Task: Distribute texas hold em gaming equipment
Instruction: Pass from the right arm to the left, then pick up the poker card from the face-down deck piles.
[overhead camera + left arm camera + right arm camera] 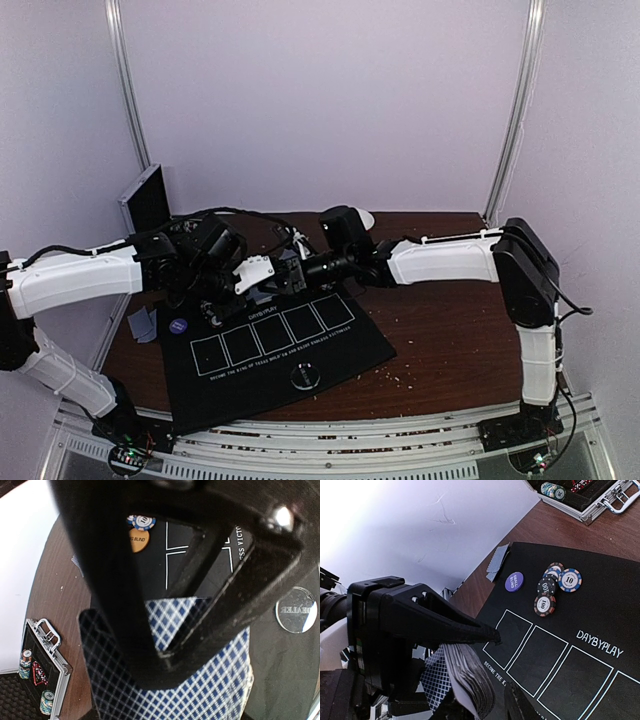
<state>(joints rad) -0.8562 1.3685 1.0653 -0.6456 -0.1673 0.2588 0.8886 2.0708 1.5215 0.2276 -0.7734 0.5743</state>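
Deck: clamped in left jaws above mat.
Right jaws: at the cards, grip unclear.
Advice: peel one card, keep deck square.

- Top external: fixed high at the near edge, angled down and forward. A wide view that takes in the whole surface and the black five-box mat.
- Left wrist: very near, looking steeply down on the card deck and the mat.
- Right wrist: near and low, looking obliquely across the mat toward the aluminium chip case.
- Shared: the mat appears in all three views; the case and deck appear in both wrist views.
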